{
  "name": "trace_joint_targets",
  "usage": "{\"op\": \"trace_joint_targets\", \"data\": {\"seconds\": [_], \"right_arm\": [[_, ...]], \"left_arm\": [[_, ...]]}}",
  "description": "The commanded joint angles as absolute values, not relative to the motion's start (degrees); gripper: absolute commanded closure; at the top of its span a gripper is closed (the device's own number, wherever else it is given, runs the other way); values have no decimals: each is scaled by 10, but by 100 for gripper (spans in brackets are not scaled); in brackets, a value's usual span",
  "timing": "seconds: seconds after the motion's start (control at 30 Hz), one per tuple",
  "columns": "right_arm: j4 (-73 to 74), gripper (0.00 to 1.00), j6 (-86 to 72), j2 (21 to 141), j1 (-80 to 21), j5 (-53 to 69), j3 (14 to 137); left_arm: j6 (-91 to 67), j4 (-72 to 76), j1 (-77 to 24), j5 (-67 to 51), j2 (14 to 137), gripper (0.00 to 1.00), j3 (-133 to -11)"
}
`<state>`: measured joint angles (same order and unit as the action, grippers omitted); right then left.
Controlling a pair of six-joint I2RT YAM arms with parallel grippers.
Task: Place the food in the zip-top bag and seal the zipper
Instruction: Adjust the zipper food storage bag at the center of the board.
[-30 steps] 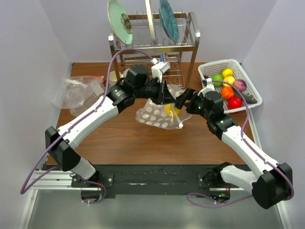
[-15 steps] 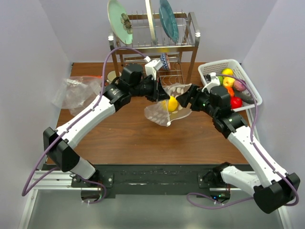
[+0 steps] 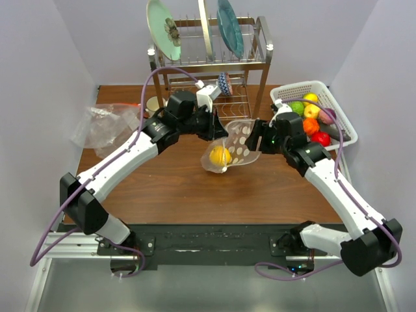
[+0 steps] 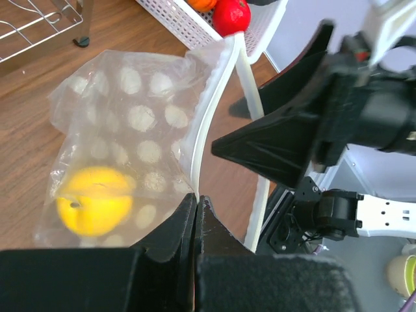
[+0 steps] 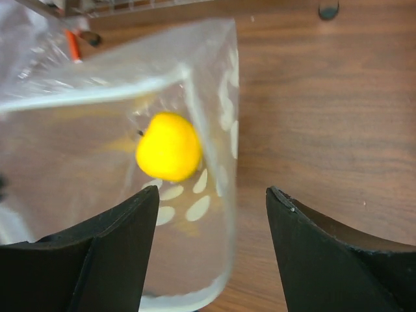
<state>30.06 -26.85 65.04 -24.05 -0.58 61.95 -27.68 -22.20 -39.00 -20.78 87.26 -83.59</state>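
Brown wooden table [image 3: 175, 188]: dotted zip-top bag [image 3: 235, 146] held above centre, yellow fruit [image 3: 220, 156] contained inside. Zipper [image 4: 207, 123] pinched by clenched left gripper [image 4: 197, 200] at 10 o'clock. Right gripper [image 5: 211, 201] at 3 o'clock, jaws parted. Remaining food [image 3: 311, 125] kept in basket [image 3: 344, 130] at 2 o'clock.

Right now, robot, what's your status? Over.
Left claw shut on zipper. Right claw open beside zip-top bag. One yellow fruit inside, mouth unsealed. Nothing seen blocking.
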Motion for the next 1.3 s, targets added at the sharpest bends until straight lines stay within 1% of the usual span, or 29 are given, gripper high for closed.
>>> {"op": "trace_joint_targets", "data": {"seconds": [0.0, 0.13, 0.17, 0.23, 0.27, 0.33, 0.37, 0.4, 0.5, 0.53, 0.57, 0.6, 0.63, 0.67, 0.7, 0.77, 0.97, 1.03, 1.07, 1.13, 1.27], "right_arm": [[295, 33, -251, 641, -243, -18, 599], [302, 48, -247, 651, -242, -4, 604], [301, 58, -248, 651, -242, -2, 606], [299, 70, -249, 646, -243, -2, 611], [300, 81, -249, 643, -243, -2, 624], [318, 90, -243, 642, -242, -2, 647], [327, 96, -238, 642, -243, -3, 672], [340, 99, -235, 642, -242, -4, 684], [349, 100, -229, 646, -242, -2, 712], [349, 99, -227, 653, -242, 18, 715], [348, 80, -228, 659, -242, 27, 715], [345, 64, -229, 663, -242, 39, 715], [342, 53, -232, 666, -242, 47, 713], [335, 38, -236, 669, -243, 59, 703], [324, 33, -238, 670, -242, 61, 700], [316, 27, -244, 669, -243, 69, 694], [307, 21, -246, 657, -243, 76, 694], [298, 18, -247, 649, -242, 66, 691], [295, 11, -247, 645, -242, 60, 686], [294, 6, -245, 638, -241, 34, 684], [317, 3, -235, 638, -242, -18, 692]], "left_arm": [[-255, -211, -388, -193, 841, 100, -845], [-248, -217, -388, -183, 838, 100, -851], [-246, -219, -388, -178, 839, 100, -853], [-236, -232, -388, -164, 841, 100, -862], [-233, -237, -388, -157, 845, 100, -867], [-218, -261, -388, -135, 847, 100, -881], [-214, -269, -388, -124, 847, 100, -886], [-208, -284, -388, -103, 847, 100, -894], [-190, -304, -388, -59, 841, 100, -902], [-183, -307, -388, -48, 839, 100, -902], [-179, -309, -387, -37, 836, 100, -901], [-177, -315, -387, -13, 832, 100, -899], [-171, -316, -388, -2, 829, 100, -897], [-167, -316, -387, 12, 823, 100, -894], [-164, -316, -386, 34, 820, 100, -887], [-154, -316, -383, 51, 810, 100, -880], [-142, -292, -368, 76, 795, 100, -830], [-137, -266, -366, 76, 790, 100, -799], [-135, -259, -365, 78, 786, 100, -790], [-128, -246, -364, 78, 785, 100, -774], [-116, -242, -362, 84, 784, 100, -766]]}}
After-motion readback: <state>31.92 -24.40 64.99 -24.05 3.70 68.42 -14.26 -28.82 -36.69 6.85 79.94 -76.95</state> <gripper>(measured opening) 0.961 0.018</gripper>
